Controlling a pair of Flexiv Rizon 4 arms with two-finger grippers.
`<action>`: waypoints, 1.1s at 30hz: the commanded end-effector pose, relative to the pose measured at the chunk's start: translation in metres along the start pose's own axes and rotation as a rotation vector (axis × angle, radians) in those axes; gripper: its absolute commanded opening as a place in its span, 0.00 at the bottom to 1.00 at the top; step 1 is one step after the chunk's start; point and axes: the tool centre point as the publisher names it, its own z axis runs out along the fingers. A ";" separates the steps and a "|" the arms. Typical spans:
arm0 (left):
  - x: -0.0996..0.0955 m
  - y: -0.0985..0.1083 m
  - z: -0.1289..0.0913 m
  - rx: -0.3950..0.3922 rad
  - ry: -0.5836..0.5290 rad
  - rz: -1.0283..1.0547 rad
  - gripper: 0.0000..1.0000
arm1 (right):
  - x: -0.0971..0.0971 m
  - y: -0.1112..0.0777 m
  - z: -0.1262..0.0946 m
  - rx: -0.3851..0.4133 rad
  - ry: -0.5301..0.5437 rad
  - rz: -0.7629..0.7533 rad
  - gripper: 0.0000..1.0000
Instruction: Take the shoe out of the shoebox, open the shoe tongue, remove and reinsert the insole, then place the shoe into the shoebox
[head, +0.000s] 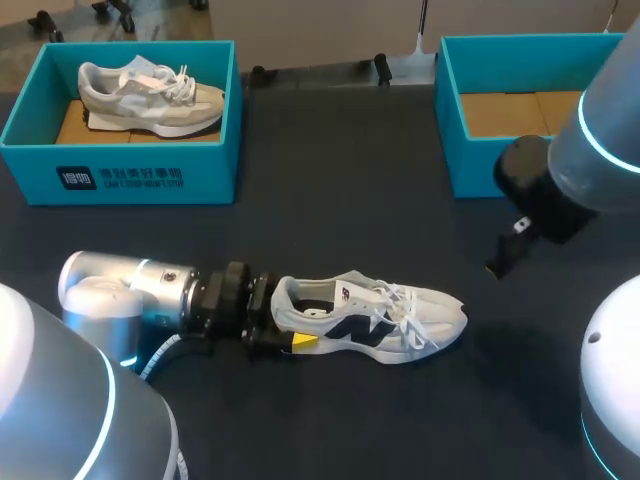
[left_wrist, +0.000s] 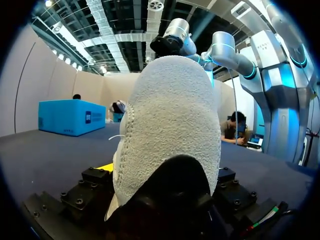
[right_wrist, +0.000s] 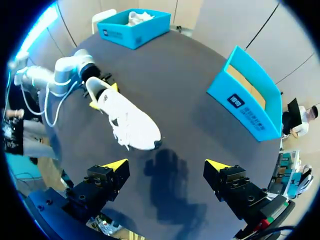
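The counter (head: 330, 170) fills most of the head view. Two teal boxes stand at its far edge. The upper-left shoebox (head: 120, 178) holds a second shoe (head: 150, 95). The upper-right shoebox (head: 475, 165) shows only its cardboard floor.

The shoe (head: 380, 318) lies on its sole in the lower middle of the frame, well apart from both boxes, with its toe pointing toward the right edge. The left gripper (head: 290, 324) is clamped on the heel, one finger on each side of it. The right gripper (right_wrist: 167, 164) hangs above the counter at the right, its fingers wide apart with nothing between them.

Handling notes, as judgement:
1. The shoe is probably light, so one gripper should be able to hold it in place.
2. The upper looks soft and will yield under pressure. The heel and sole appear stiffer, which makes the heel a sound anchoring point.
3. The laces (head: 410, 305) lie loose and largely cover the tongue. Take the tongue by its top edge, near the collar opening (head: 315, 303).
4. The insole is likely thin and flexible. Pinch its heel end through that opening.
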 end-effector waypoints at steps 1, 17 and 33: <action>-0.002 0.009 -0.002 0.010 -0.001 0.001 0.00 | 0.011 0.016 0.005 0.025 -0.069 0.034 1.00; -0.002 0.009 -0.002 0.010 -0.001 0.001 0.00 | 0.053 0.047 0.012 0.028 -0.104 0.193 1.00; -0.002 0.009 -0.002 0.010 -0.001 0.001 0.00 | 0.118 0.096 0.068 0.196 -0.216 0.218 1.00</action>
